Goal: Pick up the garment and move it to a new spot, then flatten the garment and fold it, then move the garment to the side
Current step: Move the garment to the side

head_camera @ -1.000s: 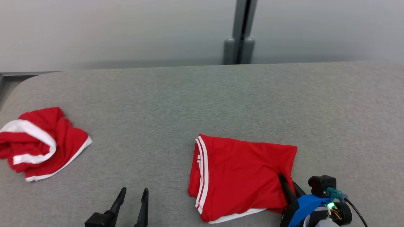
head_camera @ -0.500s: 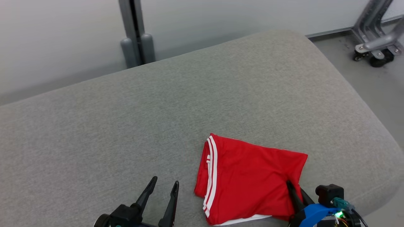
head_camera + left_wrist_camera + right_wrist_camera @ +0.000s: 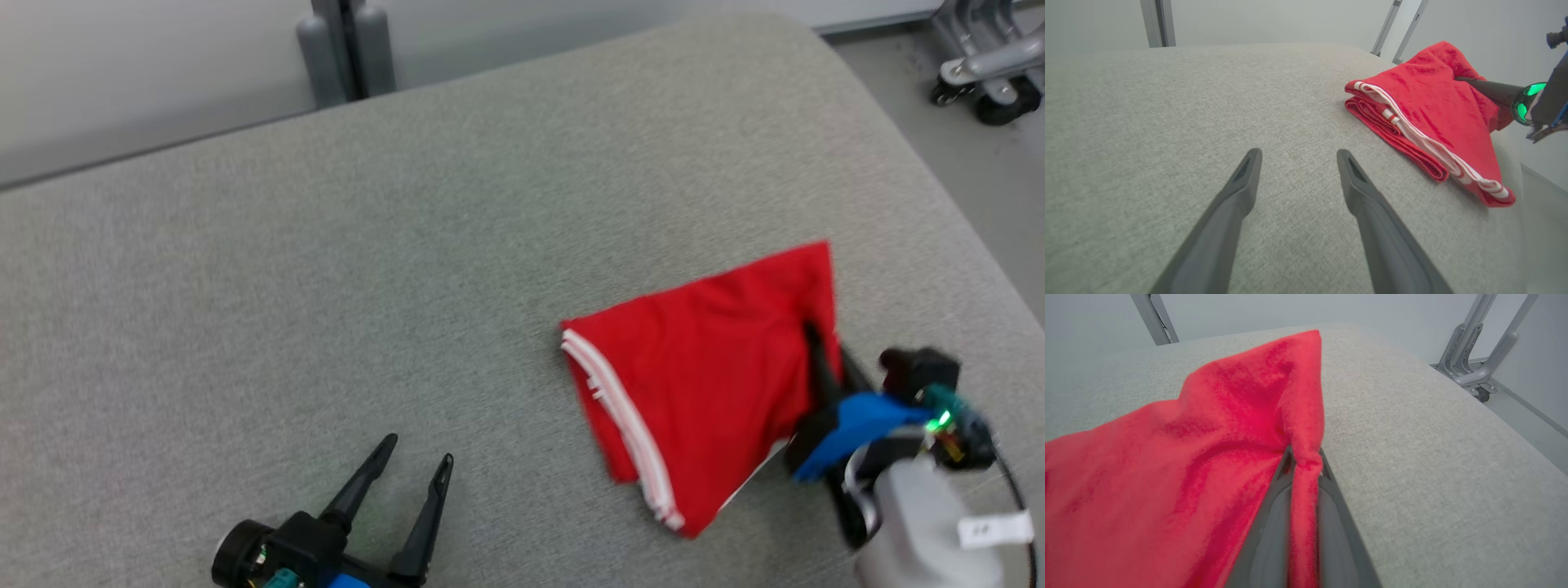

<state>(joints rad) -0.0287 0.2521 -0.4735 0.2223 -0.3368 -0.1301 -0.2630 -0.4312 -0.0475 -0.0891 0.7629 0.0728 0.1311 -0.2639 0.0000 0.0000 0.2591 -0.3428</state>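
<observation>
Pinching the folded, white-striped red jersey garment (image 3: 702, 367), lying right of centre on the grey fabric table (image 3: 326, 286), by its right edge in the right gripper's (image 3: 820, 347) closed jaws, likely light, limp, sagging, and leaving the left gripper (image 3: 418, 449) gaping empty.

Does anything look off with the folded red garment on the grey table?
Nothing damaged. The red garment lies askew near the right edge of the table, one corner drawn into a peak where the right pincer is shut on it. The left pincer is open, apart from it.
</observation>
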